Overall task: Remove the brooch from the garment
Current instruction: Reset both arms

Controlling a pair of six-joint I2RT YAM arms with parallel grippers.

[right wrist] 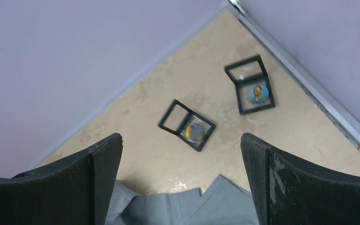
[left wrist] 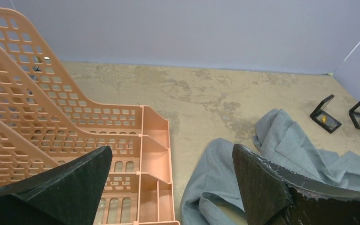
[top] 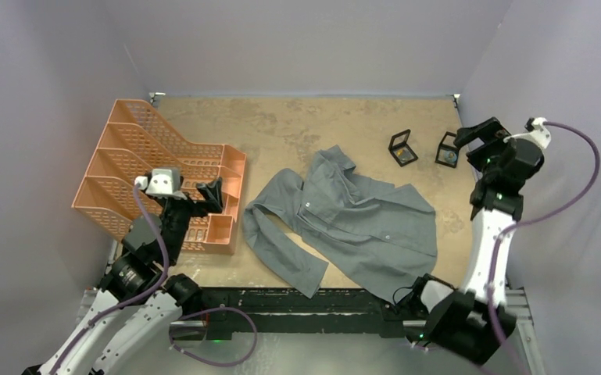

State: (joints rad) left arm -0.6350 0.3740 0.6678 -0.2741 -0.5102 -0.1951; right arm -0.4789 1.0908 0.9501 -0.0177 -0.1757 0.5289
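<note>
Most of the job looks done, judging by how things lie now, though nothing proves it. The table [top: 297, 117] carries everything. The garment [top: 359, 223] lies spread near its middle, collar toward the far wall, front and small buttons facing up. One sleeve reaches toward the orange rack [top: 125, 164] at the left.

No brooch shows on the grey cloth in the overhead view, and the parts of the shirt that the wrist cameras catch are bare too. A pin tucked in a fold would be hidden or too small to tell, so I judge it probably gone from the cloth, not certainly.

The left gripper [left wrist: 172, 152] hangs above the rack's near corner, beside the sleeve. Its jaws are spread wide with nothing between them. The right gripper [right wrist: 181, 140] hovers over the far right part of the table, just past the shirt's edge. Its jaws are equally wide and empty, touching nothing.

Beyond its fingers, apart from the shirt, sit two small hinged frames, both open. The nearer black case [right wrist: 187, 125] holds a yellowish round piece [right wrist: 194, 131]. The farther black case [right wrist: 250, 84], close to the wall, holds a bluish round piece [right wrist: 258, 93].

Either piece may be the brooch; I cannot tell which, as both are blurred. If one is, nothing seems left to do. If neither is, the pin has yet to be found on the shirt.
</note>
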